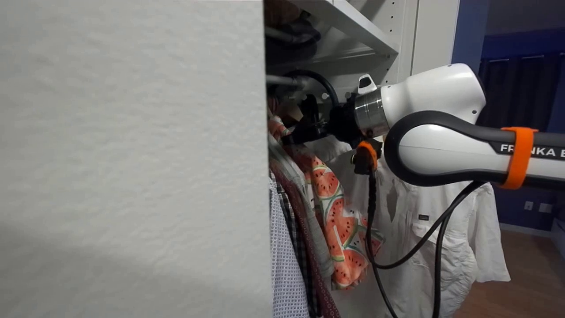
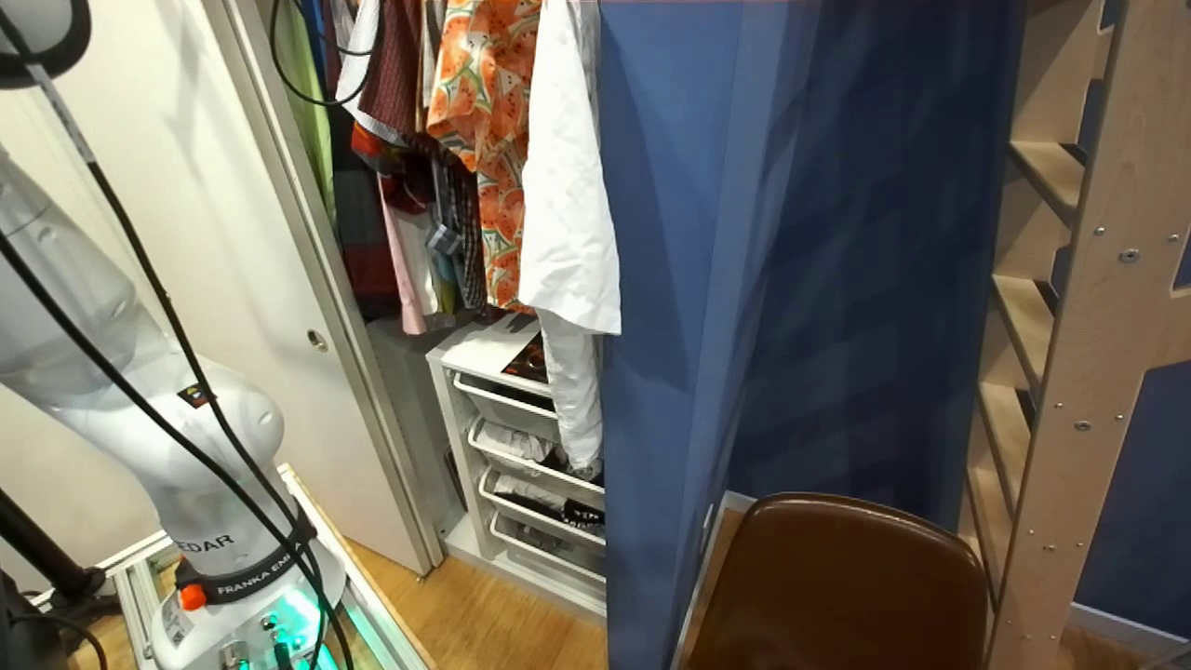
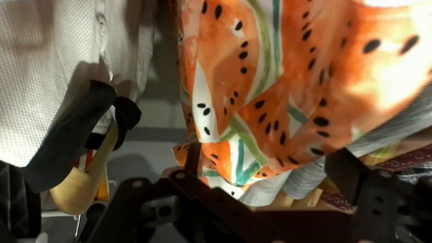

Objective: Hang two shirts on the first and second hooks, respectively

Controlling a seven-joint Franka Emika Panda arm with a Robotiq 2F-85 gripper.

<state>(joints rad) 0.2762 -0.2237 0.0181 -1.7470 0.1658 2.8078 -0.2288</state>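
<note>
The black two-fingered gripper (image 3: 266,153) is positioned inside the white closet (image 1: 435,35), at the end of the white, black-trimmed robot arm (image 1: 435,90). An orange strap (image 1: 520,158) encircles the arm.

Claw state: in the wrist view, the black fingers (image 3: 346,168) are spread wide, with draped cloth of the orange-coral short-sleeved shirt with watermelon print (image 1: 348,223) lying between them. Contact between cloth and either finger cannot be told.

Shirt positions: in both exterior views, the plain white short-sleeved button shirt (image 1: 461,238) hangs just to the picture's right of the orange-coral shirt. In the wrist view, a grey garment (image 3: 398,116) hangs on the opposite side of the orange-coral shirt. A maroon patterned garment (image 2: 395,74) hangs further along the same row.

In the wrist view, the end of a pale wooden hanger (image 3: 72,199) shows near the edge of the white shirt, next to a bent black piece (image 3: 76,135) of unclear nature. Small white round knobs (image 1: 325,96) are visible beneath a white shelf (image 1: 353,24); whether either shirt is supported by one cannot be told.

A white drawer unit (image 2: 470,344) stands below the garments, beside a blue wall (image 2: 670,372). A brown chair (image 2: 837,596) stands well apart from the garments.
</note>
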